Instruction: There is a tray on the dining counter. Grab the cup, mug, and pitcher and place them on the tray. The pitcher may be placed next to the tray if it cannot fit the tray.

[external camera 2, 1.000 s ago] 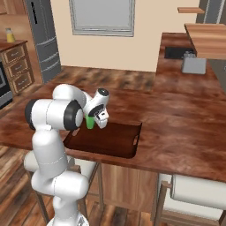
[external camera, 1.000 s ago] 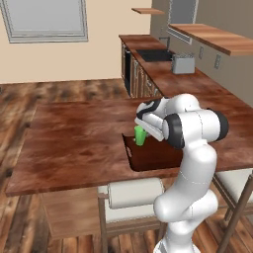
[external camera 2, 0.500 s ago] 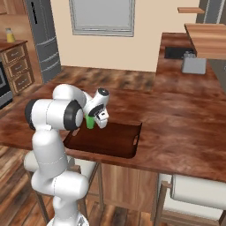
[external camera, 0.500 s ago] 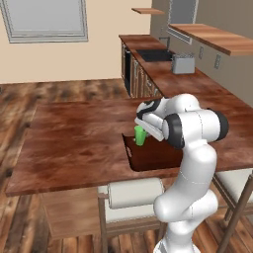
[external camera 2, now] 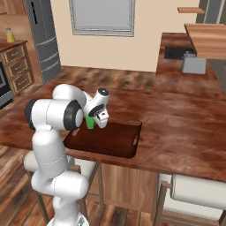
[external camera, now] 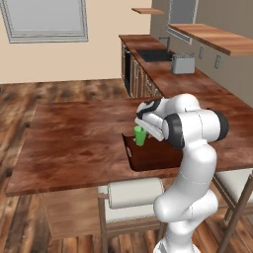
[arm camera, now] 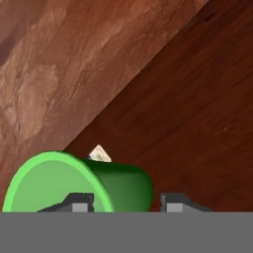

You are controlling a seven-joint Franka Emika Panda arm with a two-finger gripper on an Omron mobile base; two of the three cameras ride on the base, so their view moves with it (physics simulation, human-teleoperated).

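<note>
The green cup (external camera: 140,136) sits upright in the tray (external camera: 158,157), at the end nearer the middle of the big wooden surface (external camera: 79,138). The fingers (arm camera: 78,201) sit either side of the cup's wall, one inside the cup and one outside, slightly apart; can't tell if they're actually touching it. The gripper (external camera 2: 98,118) hovers right over it.

Base views behind arm, left and right, share tray (external camera: 154,157) (external camera 2: 110,141); hand view close above tray (arm camera: 197,108).
</note>
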